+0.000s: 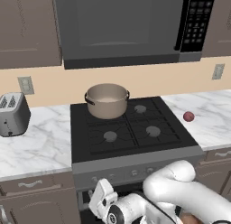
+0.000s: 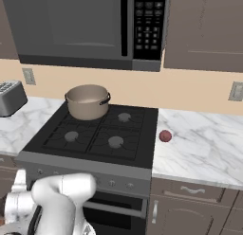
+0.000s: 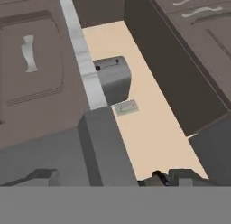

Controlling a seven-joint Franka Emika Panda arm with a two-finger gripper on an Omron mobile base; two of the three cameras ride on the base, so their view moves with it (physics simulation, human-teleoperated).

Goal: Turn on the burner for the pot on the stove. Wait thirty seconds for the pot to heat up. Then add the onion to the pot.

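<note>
The tan pot (image 1: 107,101) (image 2: 87,102) stands on the back left quarter of the stove (image 1: 81,151) (image 2: 42,134), hiding the burner beneath it. No flame shows on any burner. The dark-red onion (image 1: 188,116) (image 2: 164,136) lies on the marble counter just right of the stove. My gripper (image 3: 113,178) is low in front of the stove, under the row of grey knobs (image 1: 134,172) (image 2: 111,183). Its fingertips (image 3: 43,175) stand far apart at the bottom of the hand view, open with nothing between them.
A steel toaster (image 1: 13,114) (image 2: 10,97) (image 3: 113,76) sits on the left counter near a wall outlet (image 1: 25,85) (image 3: 125,108). A microwave (image 1: 122,24) (image 2: 85,25) hangs over the stove. Cabinet drawers with handles (image 1: 29,184) (image 2: 192,189) flank the oven door.
</note>
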